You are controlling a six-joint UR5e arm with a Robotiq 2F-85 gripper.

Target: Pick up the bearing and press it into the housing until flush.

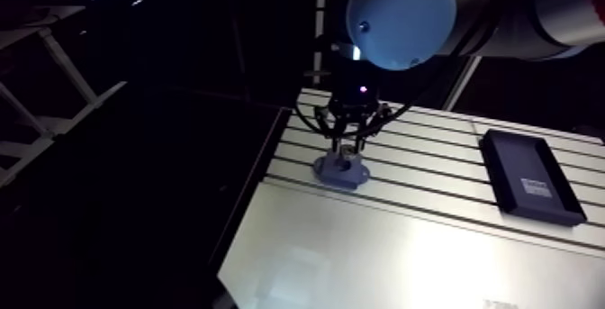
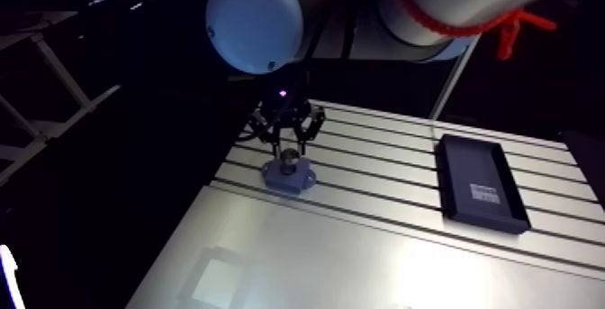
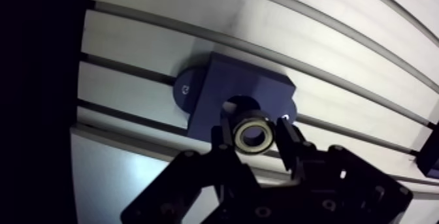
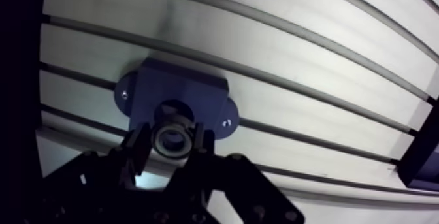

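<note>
Well, at the left of the arm view the slotted aluminium table (image 1: 423, 164) ends at its edge, with only dimness beyond. Just in from that edge sits the housing (image 1: 342, 170), a dark blue block with a rounded ear on each side. It rests flat on the slotted part of the table, close to the seam where the slats give way to a smooth plate (image 1: 378, 249). The gripper (image 1: 349, 146) hangs straight down over the housing, and the light-blue joint cap (image 1: 401, 17) looms large above it.

The wrist view makes things plainer. The two fingers (image 3: 225, 134) are clamped on the bearing (image 3: 253, 135), one on each side of its outer ring, so the jaws stand apart only by the bearing's width. The bearing is a silvery ring with a darker ring inside and an open centre, held face-on to the camera. It sits over the housing's round bore (image 3: 240, 102), whose dark mouth shows just ahead of it. Whether the bearing touches the housing or hangs a little above it, I cannot tell. A small pale fastener (image 3: 185, 89) shows on each ear of the housing.

Further right in the arm view, well apart from the housing, a flat black case (image 1: 529, 176) with a small pale label lies on the slats towards the table's right side.
</note>
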